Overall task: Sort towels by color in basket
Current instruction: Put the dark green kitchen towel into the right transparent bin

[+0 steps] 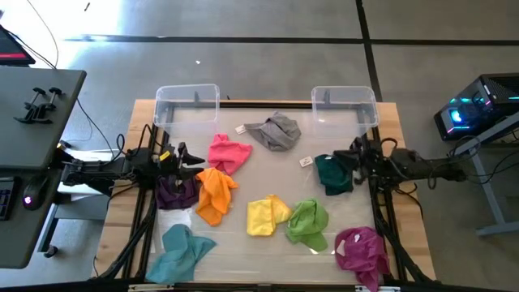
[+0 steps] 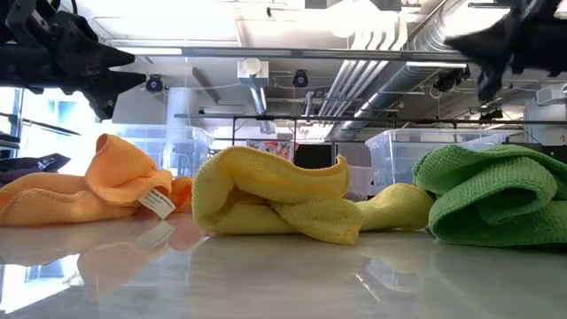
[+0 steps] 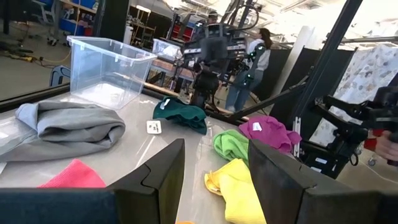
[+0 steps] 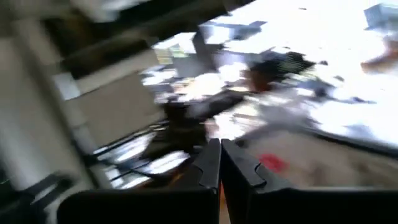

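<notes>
Nine towels lie loose on the table: pink [image 1: 229, 152], grey [image 1: 276, 131], dark green [image 1: 331, 176], purple [image 1: 177, 193], orange [image 1: 215, 195], yellow [image 1: 266, 216], lime green [image 1: 308, 223], magenta [image 1: 361, 247] and teal [image 1: 180, 250]. My left gripper [image 1: 195, 160] hovers open above the table between the pink and orange towels, pointing toward the table's right; its wrist view shows nothing between the fingers [image 3: 214, 149]. My right gripper [image 1: 347, 159] is raised beside the dark green towel's far right part, and its fingers are shut [image 4: 221, 149] on nothing.
Two clear plastic bins stand at the table's far edge, one left [image 1: 187, 101] and one right [image 1: 344, 104]. A white tag lies between the grey and dark green towels. A person stands in the room beyond the right arm [image 3: 258, 53].
</notes>
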